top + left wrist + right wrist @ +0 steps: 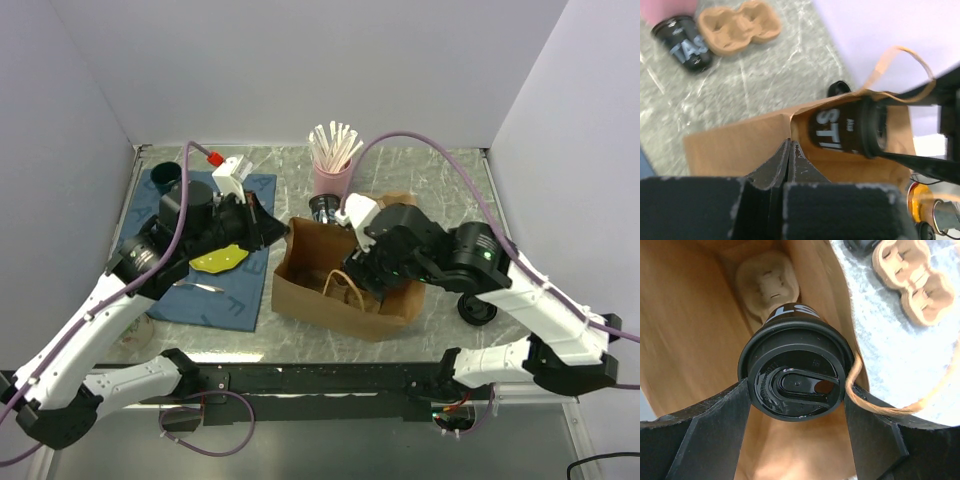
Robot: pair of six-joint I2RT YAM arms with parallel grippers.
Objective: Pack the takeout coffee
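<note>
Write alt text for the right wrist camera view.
The right gripper clamps the lid of a black coffee cup, holding it inside a brown paper bag, with a pulp cup carrier deeper in the bag. A second pulp carrier lies outside on the marbled table.

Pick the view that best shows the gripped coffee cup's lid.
Right wrist: the black lid faces the camera, whole, between the jaws. Left wrist shows it edge-on; the top view hides it.
</note>
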